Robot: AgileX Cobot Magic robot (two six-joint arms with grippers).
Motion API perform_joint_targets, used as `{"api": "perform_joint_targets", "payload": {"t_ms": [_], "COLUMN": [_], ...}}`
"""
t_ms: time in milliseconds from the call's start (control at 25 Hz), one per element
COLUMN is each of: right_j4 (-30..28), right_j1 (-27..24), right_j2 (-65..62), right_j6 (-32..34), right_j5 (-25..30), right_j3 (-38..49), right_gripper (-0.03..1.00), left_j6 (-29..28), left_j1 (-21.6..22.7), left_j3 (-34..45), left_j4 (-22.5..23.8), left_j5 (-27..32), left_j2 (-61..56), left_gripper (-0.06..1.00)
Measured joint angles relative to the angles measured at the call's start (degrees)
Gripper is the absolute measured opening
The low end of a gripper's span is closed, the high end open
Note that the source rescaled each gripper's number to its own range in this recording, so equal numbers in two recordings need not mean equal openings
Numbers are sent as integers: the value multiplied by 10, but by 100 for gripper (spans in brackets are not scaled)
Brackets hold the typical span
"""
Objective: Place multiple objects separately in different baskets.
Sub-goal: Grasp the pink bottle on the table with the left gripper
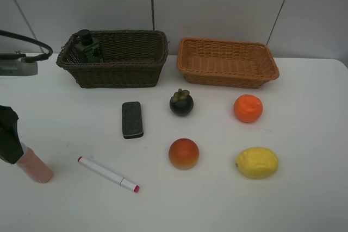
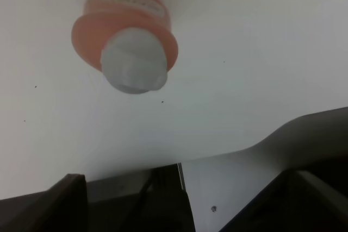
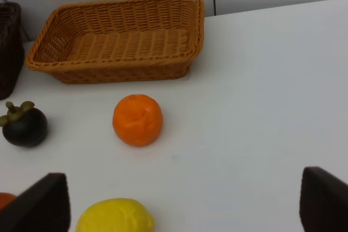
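White counter runs up to a pale panelled wall, with two baskets along the back. At the far left the left gripper (image 2: 185, 202) hangs over the pink bottle (image 1: 33, 165), its jaws spread wide and empty. In the wrist view the bottle's white cap (image 2: 133, 66) lies ahead of the jaws, not between them.

This bottle looks like light, smooth plastic that is stiff enough to squeeze but apt to tip. The best grip is probably across the body just under the cap.

The white-pink marker (image 1: 107, 174) lies flat nearby, and the black eraser block (image 1: 132, 119) sits beyond it. Behind them, the dark brown basket (image 1: 119, 74) already holds the dark green pump bottle (image 1: 87, 47) in its left corner.

Mid-counter sit the mangosteen (image 1: 181, 102) and the red-orange peach-like fruit (image 1: 184, 153). Further right are the orange (image 1: 248, 108) and the yellow lemon (image 1: 257, 162), in front of the light orange-tan basket (image 1: 225, 78), which holds nothing. All four fruits are round and liable to roll.

The right gripper (image 3: 182, 202) faces the orange, jaws released and well apart, holding nothing.
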Motion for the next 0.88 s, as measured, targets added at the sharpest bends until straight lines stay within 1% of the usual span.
{"api": "perform_joint_targets", "payload": {"t_ms": [120, 280, 520, 800, 880], "right_j4": [0, 0, 0, 0, 0], "right_j1": [0, 0, 0, 0, 0], "right_j2": [0, 0, 0, 0, 0], "right_j6": [0, 0, 0, 0, 0], "right_j5": [0, 0, 0, 0, 0], "right_j3": [0, 0, 0, 0, 0], "right_gripper": [99, 99, 99, 99, 99], "left_j6": [6, 28, 41, 83, 92], "left_j1": [0, 0, 0, 0, 0], "left_j3": [10, 14, 21, 22, 22], "left_j4": [13, 15, 15, 16, 23], "left_j5": [-31, -64, -82, -143, -161], "left_j2": [0, 15, 85, 164, 182], "left_gripper": [94, 94, 94, 94, 94]}}
